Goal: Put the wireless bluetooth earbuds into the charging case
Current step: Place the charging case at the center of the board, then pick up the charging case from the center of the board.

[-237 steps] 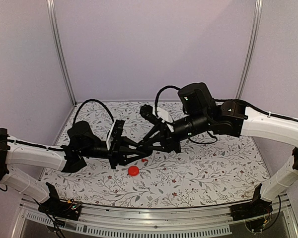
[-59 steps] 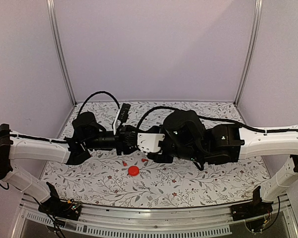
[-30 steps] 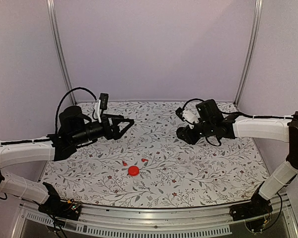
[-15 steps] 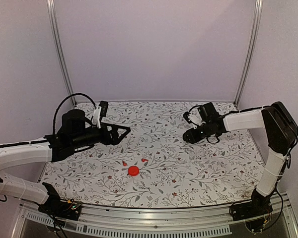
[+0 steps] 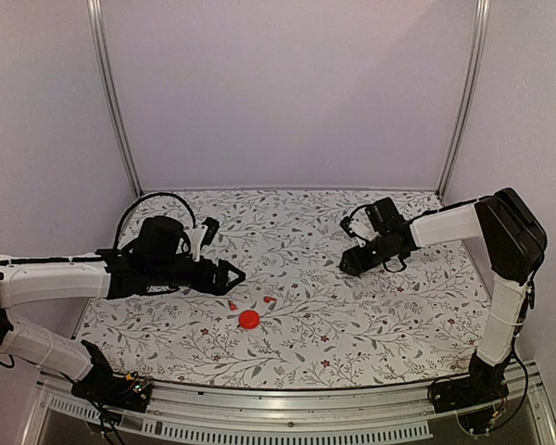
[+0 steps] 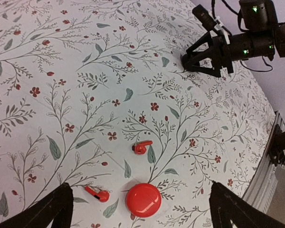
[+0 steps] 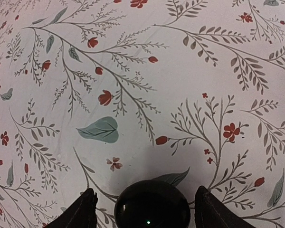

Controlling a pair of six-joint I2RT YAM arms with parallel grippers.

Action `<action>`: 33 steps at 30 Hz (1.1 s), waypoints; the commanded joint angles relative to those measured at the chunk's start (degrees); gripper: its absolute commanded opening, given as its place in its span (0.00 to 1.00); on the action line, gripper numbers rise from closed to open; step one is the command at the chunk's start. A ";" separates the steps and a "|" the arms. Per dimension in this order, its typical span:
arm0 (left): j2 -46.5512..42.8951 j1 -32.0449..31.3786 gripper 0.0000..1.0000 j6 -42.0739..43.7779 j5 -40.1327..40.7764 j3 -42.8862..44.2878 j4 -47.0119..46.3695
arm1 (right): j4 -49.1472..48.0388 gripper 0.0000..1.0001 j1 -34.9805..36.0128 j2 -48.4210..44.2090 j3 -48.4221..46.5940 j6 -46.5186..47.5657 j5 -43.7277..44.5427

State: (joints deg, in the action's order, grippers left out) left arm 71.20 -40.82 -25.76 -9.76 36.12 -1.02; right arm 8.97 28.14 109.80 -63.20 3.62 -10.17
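Floral tabletop (image 5: 398, 324), purple walls (image 5: 287, 93) around it, metal rails (image 5: 113, 102) at the back corners. My 2 arms are well apart: the left one is low over left-centre, the right one is out at right-centre with a black cable (image 5: 354, 216) looped at its wrist.

Left tool (image 5: 232, 276): fingers spread wide, gripping nothing. It hovers above the tabletop and points toward the middle. The task pieces lie on the tabletop just past its tips.

Red case (image 6: 143, 200): round, flat, lid shut, so I can't see what is in it. 1 red earbud (image 6: 142, 147) lies on the far side of it in my left wrist view, near but not touching. The other red earbud (image 6: 97, 193) lies just beside the case on its left, with a small gap between. Both earbuds are outside the case, flat on the print. In the top view the case sits between the 2 and nearer to my bases.

Right tool (image 5: 346, 265): down at the tabletop, fingers (image 7: 85, 211) parted, 1 on either side of a black round case (image 7: 152, 206). I see only its glossy domed top; contents hidden. A gap shows on 1 side. On the other side the finger is very close, and I can't tell whether it touches. The black case stands well apart from the red pieces.
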 commanded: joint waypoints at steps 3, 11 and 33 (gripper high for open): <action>3.48 -2.60 1.00 5.15 -0.56 7.70 10.91 | -0.27 0.72 -0.19 -0.88 -1.66 -0.23 1.22; 11.17 -6.67 1.00 13.69 -1.03 17.57 25.74 | 0.80 0.99 -0.19 -12.48 -3.33 -0.93 5.54; 28.47 -10.97 0.99 31.57 0.82 30.03 42.19 | -4.51 0.99 -0.20 -36.99 2.99 -3.16 -1.98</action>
State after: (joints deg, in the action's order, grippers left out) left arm 97.78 -50.74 1.61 -9.34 64.95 38.76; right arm 6.37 28.10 77.14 -61.60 1.74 -9.85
